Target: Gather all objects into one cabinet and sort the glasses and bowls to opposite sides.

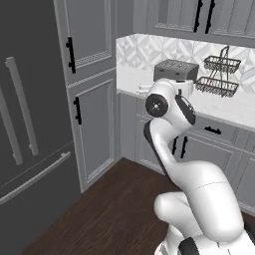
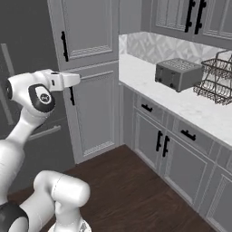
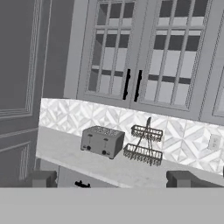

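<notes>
Two dark finger tips of the gripper (image 3: 111,179) rise at the bottom of the hand view, one at 7 o'clock and one at 5 o'clock, and they stand far apart with nothing between them. The hand looks toward the white stone counter (image 3: 61,153). On this counter stands a grey metal toaster with two slots (image 3: 101,141), and just beside it, at its 3 o'clock, a black wire rack with two tiers (image 3: 143,146). Behind them runs a pale patterned tile backsplash (image 3: 70,118), and above it hang grey wall cabinets with glass panes and two black vertical handles (image 3: 132,85).

In the left base view the white arm (image 1: 172,107) bends up in front of the counter, and the toaster (image 1: 176,69) is at 12 o'clock from its elbow, the rack (image 1: 217,74) at 2 o'clock. In the right base view, grey base cabinets with black handles (image 2: 159,140) stand under the counter (image 2: 149,77), and a tall grey pantry cabinet (image 2: 88,77) fills the 11 o'clock side. The cups, tumblers and bowl of the task I cannot find in these pictures.
</notes>
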Motion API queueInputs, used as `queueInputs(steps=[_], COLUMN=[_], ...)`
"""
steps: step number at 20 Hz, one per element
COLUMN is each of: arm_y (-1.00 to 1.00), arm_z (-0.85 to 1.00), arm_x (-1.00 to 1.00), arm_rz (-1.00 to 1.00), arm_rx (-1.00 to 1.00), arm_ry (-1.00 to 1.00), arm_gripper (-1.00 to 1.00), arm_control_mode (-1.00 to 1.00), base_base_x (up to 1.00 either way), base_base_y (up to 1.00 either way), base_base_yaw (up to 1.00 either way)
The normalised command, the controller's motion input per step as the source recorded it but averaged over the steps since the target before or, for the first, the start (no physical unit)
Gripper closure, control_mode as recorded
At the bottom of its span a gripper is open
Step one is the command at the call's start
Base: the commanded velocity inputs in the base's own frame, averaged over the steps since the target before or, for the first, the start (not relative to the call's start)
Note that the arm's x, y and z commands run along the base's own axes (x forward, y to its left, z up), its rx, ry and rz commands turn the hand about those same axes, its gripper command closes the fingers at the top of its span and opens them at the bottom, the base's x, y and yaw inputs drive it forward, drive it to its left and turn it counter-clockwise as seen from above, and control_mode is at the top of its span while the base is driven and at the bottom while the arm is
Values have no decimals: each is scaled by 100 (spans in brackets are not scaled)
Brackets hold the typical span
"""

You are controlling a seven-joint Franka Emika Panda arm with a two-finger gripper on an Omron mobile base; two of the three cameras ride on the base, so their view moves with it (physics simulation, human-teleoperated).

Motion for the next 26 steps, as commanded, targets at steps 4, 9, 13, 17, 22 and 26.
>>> queueInputs(steps=[4, 9, 13, 17, 22, 26], arm_y=[0, 0, 0, 0, 0, 0], arm_z=[0, 0, 0, 0, 0, 0], arm_x=[0, 0, 0, 0, 0, 0], arm_rz=[0, 0, 0, 0, 0, 0], arm_rx=[0, 0, 0, 0, 0, 0], arm_ry=[0, 0, 0, 0, 0, 0], arm_gripper=[-100, -100, -100, -100, -100, -100], arm_control_mode=[100, 100, 100, 100, 100, 100], base_base_x=[0, 0, 0, 0, 1, 0], base_base_y=[-52, -50, -53, -100, -100, -100], base_base_yaw=[-17, -13, -6, -2, 0, 0])
